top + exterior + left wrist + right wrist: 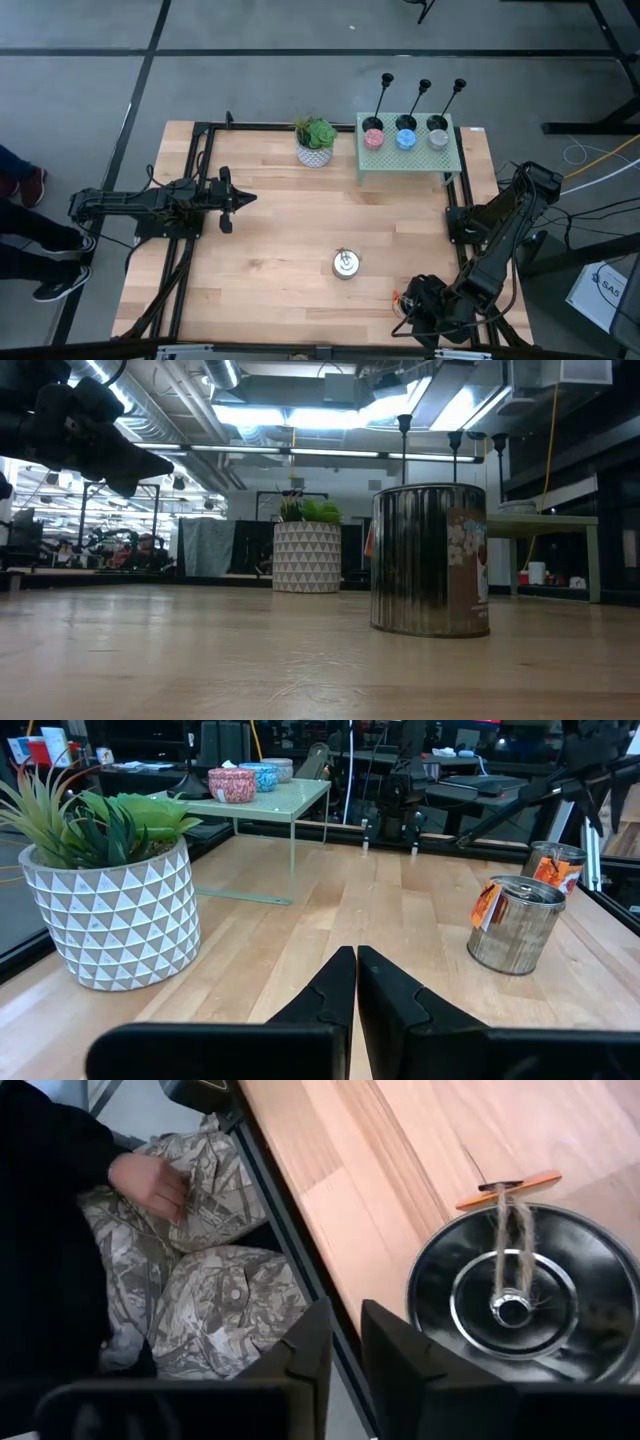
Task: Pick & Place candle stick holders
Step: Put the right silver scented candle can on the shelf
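Three black candle stick holders (pixel 405 105) stand by their bases on the green shelf (pixel 408 160) at the far right, behind the pink, blue and grey candles. Their stems also show in the low view (pixel 455 455). My left gripper (pixel 240 198) is shut and empty above the table's left part, pointing right. My right gripper (pixel 408 300) hangs at the near right edge, empty. Its fingers (pixel 320 1350) stand with only a narrow gap, beside a silver tin (pixel 520 1295).
A potted plant (pixel 316 140) stands left of the shelf. A second silver tin (pixel 346 263) stands near the table's middle front. A seated person's hand (pixel 150 1185) and camouflage trousers show beyond the near edge. Another person's legs (pixel 40 235) are at the table's left.
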Motion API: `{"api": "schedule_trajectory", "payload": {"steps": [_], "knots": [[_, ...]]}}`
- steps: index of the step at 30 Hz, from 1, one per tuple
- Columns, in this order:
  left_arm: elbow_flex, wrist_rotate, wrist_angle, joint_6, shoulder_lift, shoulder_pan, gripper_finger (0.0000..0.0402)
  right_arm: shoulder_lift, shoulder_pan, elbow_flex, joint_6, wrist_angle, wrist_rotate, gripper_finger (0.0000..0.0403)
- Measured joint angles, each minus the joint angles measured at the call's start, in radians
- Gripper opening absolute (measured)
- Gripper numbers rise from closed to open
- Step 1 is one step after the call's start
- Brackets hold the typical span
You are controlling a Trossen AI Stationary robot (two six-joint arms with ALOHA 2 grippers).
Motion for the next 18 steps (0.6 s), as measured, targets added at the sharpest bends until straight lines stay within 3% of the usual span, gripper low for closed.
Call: {"api": "schedule_trajectory", "payload": {"steps": [12, 18], "knots": [[0.000, 0.000, 0.000, 0.000, 0.000, 0.000, 0.0009, 0.000, -0.001, 0.000, 0.105, -0.145, -0.003, 0.0043], [0.000, 0.000, 0.000, 0.000, 0.000, 0.000, 0.0010, 0.000, -0.001, 0.000, 0.128, -0.136, -0.003, 0.0043]]}}
